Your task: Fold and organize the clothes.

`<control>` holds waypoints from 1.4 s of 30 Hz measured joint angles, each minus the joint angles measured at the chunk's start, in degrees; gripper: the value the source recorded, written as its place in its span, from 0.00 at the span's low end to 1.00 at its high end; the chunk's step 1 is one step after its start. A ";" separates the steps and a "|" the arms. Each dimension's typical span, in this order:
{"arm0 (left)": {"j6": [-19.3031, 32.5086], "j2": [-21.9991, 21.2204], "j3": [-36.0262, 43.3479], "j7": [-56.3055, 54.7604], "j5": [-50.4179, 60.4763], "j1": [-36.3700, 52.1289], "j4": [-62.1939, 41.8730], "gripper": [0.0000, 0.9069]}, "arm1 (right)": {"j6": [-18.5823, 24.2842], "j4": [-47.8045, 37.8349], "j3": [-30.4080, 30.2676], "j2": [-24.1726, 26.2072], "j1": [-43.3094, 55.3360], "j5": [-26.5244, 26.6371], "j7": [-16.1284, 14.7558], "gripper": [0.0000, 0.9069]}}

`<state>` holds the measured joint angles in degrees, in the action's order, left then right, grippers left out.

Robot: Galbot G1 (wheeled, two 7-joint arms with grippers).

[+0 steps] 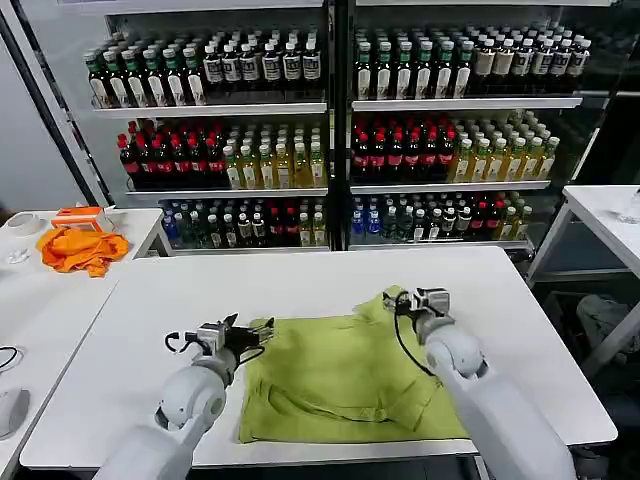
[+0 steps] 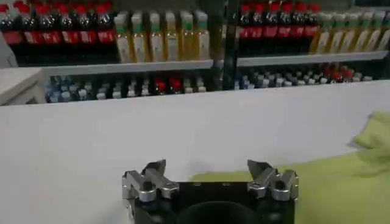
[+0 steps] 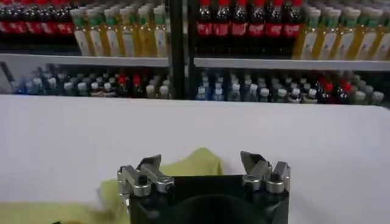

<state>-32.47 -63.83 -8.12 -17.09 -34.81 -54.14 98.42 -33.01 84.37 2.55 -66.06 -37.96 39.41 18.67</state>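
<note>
Flanking the T-shirt (image 1: 345, 385) (near edge mostly visible between arms), left pincer (image 1: 250, 335) and right pincer (image 1: 410, 300) gape apart.

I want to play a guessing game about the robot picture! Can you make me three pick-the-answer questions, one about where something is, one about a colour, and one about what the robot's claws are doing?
1. Where does the T-shirt lie?
A. on the white table in front of the robot
B. on a drinks shelf
C. on the floor

2. What colour is the crumpled cloth on the side table?
A. blue
B. orange
C. black

3. How are the left gripper and the right gripper?
A. both open, holding nothing
B. both shut on the shirt
C. one holds a bottle

Answers: 1 A, the shirt is spread on the tabletop between the arms. 2 B, it is bright orange. 3 A, both wrist views show spread fingers with nothing between.
</note>
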 measured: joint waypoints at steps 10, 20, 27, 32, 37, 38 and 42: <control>-0.34 0.15 1.75 0.43 -0.62 1.76 -2.72 0.06 | -0.10 -8.00 -2.39 -2.22 4.03 1.14 -0.40 0.00; -0.41 0.57 2.28 1.69 -1.54 1.67 -3.37 0.03 | 0.09 -10.78 -3.39 -2.84 5.10 1.48 -0.74 0.00; -0.33 0.97 2.14 2.61 -2.59 1.25 -3.05 0.03 | 0.09 -10.76 -3.10 -2.69 4.75 1.77 -0.63 0.00; 0.33 0.96 1.71 3.06 -3.41 0.75 -2.67 0.03 | 0.09 -10.05 -2.74 -2.62 4.17 1.47 -0.52 0.00; 2.07 1.14 0.90 3.24 -4.55 0.32 -1.87 0.03 | 0.09 -8.37 -2.13 -2.13 3.48 1.37 -0.15 0.00; 2.58 1.30 0.66 3.28 -4.74 0.16 -1.65 0.03 | 0.07 -7.89 -1.98 -2.00 3.29 1.39 -0.04 0.00; 4.32 1.93 -0.21 3.46 -5.54 -0.37 -0.48 0.03 | -0.23 -5.15 -1.11 -1.17 2.23 1.59 0.37 0.00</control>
<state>-28.14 -61.89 -8.34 -13.63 -40.35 -54.52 97.93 -33.24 79.22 1.44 -67.23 -35.73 41.01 19.04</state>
